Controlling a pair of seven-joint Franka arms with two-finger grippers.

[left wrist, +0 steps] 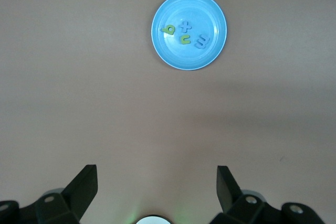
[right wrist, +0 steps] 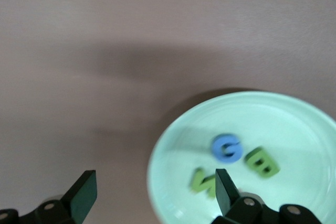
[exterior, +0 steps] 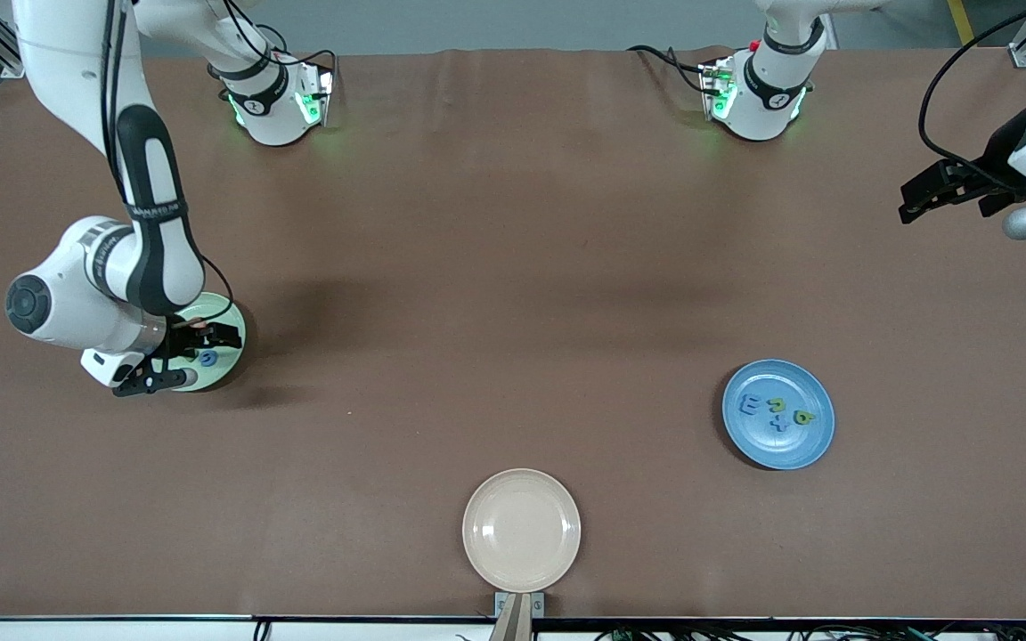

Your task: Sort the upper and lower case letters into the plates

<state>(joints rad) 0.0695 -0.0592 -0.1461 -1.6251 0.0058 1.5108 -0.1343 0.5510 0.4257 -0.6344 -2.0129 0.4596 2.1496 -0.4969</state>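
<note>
The pale green plate [exterior: 230, 331] [right wrist: 294, 124] lies toward the right arm's end of the table. In it are a blue G [right wrist: 227, 148] [exterior: 208, 358], a green B [right wrist: 261, 162] and a green M [right wrist: 202, 181]. My right gripper [exterior: 185, 360] [right wrist: 154, 183] hangs open over that plate's rim, nothing between its fingers; one finger is above the M, the other above the table. The blue plate [exterior: 811, 441] [left wrist: 210, 9] holds several letters: a blue m [left wrist: 201, 41], a green b [left wrist: 169, 29], a green u [left wrist: 185, 39]. My left gripper [exterior: 909, 203] [left wrist: 156, 177] waits open, high at the left arm's end.
A cream plate [exterior: 522, 530] with nothing in it lies near the table edge closest to the front camera. The brown table [exterior: 495, 294] stretches bare between the plates. Both arm bases [exterior: 277, 107] [exterior: 762, 98] stand along the table's back edge.
</note>
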